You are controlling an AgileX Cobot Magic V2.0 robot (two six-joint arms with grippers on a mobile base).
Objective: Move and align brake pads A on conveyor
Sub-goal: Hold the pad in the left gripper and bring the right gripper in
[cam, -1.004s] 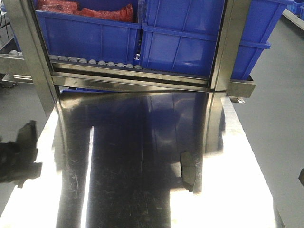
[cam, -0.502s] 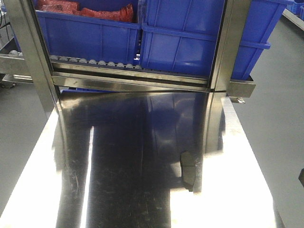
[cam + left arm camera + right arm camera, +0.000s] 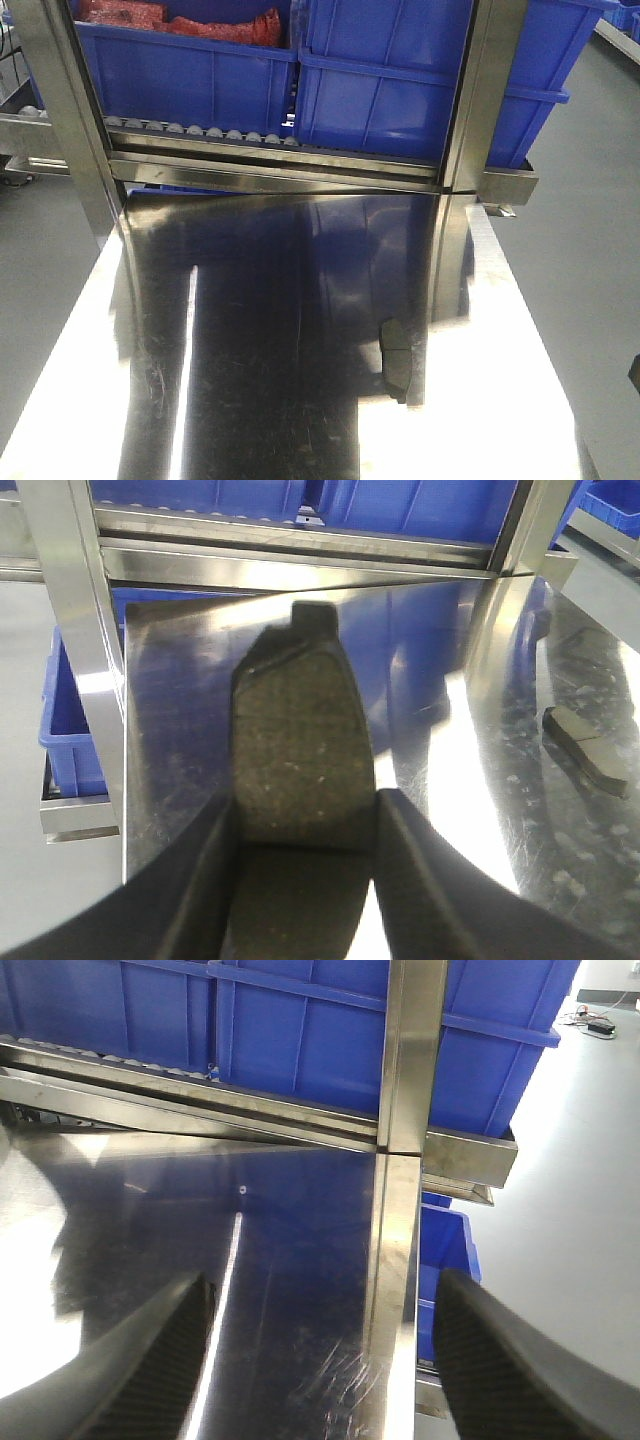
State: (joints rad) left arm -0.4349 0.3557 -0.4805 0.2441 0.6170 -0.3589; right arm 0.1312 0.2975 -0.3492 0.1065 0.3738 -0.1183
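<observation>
While the left claw (image 3: pixel 305 825) clamps a brake pad (image 3: pixel 300 730), seemingly aloft, the right claw (image 3: pixel 322 1295) hangs spread.

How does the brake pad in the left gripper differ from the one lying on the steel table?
The gripped brake pad is clamped by the left gripper; the lying brake pad rests free on the steel table. The gripped pad points straight away from the wrist camera; the lying pad sits slanted. Both are dark grey, flat, oblong.

Harsh overhead light burns white glare patches onto the near left and right of the steel table top (image 3: pixel 300 330); its middle reflects dark blue. Focus is slightly soft.
</observation>
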